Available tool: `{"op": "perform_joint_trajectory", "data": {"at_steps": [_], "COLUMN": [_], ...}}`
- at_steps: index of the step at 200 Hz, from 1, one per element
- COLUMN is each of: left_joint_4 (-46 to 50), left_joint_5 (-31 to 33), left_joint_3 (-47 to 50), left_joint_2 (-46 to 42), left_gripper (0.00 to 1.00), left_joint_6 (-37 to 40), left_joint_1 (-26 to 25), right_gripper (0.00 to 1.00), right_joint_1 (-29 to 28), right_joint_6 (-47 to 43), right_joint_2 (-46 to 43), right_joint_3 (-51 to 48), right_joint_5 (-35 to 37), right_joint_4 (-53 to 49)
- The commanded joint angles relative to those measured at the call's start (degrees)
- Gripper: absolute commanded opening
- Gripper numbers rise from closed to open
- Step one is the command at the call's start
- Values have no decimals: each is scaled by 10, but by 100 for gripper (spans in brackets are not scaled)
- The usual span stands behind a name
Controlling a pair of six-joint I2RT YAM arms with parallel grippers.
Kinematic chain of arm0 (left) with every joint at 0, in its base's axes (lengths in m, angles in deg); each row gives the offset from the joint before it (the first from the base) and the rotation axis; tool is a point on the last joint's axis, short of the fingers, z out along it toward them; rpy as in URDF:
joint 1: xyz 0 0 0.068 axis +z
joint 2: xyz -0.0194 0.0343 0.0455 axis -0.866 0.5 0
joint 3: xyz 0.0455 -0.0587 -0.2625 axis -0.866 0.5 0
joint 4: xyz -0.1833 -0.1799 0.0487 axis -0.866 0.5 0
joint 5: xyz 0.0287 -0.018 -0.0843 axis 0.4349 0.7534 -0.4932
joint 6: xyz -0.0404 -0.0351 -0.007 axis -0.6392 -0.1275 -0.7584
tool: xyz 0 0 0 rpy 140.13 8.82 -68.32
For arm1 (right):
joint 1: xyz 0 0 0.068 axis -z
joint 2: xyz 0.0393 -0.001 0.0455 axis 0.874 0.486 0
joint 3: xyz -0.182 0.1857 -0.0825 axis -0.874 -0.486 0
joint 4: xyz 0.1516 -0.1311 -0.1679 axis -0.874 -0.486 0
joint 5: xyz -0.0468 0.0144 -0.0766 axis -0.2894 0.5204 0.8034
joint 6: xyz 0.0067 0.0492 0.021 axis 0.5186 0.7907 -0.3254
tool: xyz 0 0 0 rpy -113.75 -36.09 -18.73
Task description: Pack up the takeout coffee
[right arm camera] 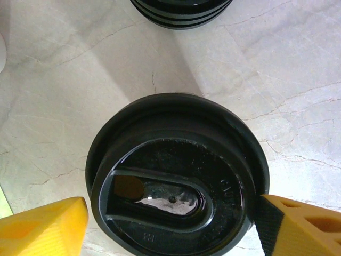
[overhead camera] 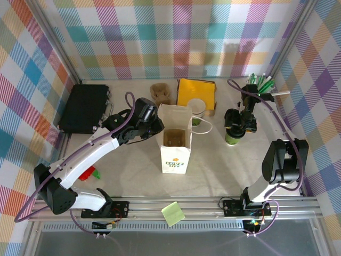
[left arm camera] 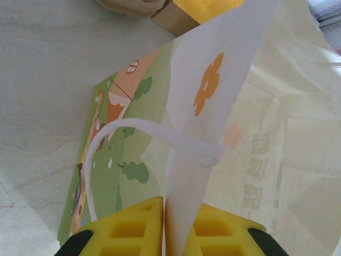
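My left gripper (left arm camera: 165, 226) is closed on the left wall of the bag (overhead camera: 175, 154), the paper pinched flat between the two yellow fingers just under the handle (left arm camera: 122, 128). I hold it there, I judge, so the bag stands upright with its mouth open in the middle of the table and does not tip or slide when something goes in. My right gripper (right arm camera: 171, 212) is down over the coffee (overhead camera: 232, 139), which stands on the table right of the bag, well apart from it and nearer the right edge. Its black lid (right arm camera: 176, 176) is on, so I judge it ready to pack. My jaws stand wide, one on each side of the lid and close against its rim. Whether they already press on it I cannot tell. Coming from above with a finger on either side suits a tapered cup that has to stay level. A lid stack (right arm camera: 181, 13) lies just beyond the coffee, toward the far edge. An open cup (overhead camera: 197, 106) sits behind the bag against the yellow box (overhead camera: 196, 90), out of the path from coffee to bag.
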Motion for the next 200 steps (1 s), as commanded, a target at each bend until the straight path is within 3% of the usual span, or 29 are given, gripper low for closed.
{"op": "perform_joint_trajectory", "data": {"at_steps": [1, 200], "left_joint_4": [10, 16], "left_joint_5": [6, 8], "left_joint_3": [-18, -23], "left_joint_2": [-6, -3], "left_gripper": [14, 16], "left_joint_6": [13, 21], "left_joint_1": [-5, -4], "right_gripper": [81, 80], "right_joint_1": [5, -2], "right_joint_6": [-13, -48], "right_joint_2": [15, 9], "right_joint_3": [13, 12], "right_joint_5": [-4, -22], "right_joint_4": [-21, -43]}}
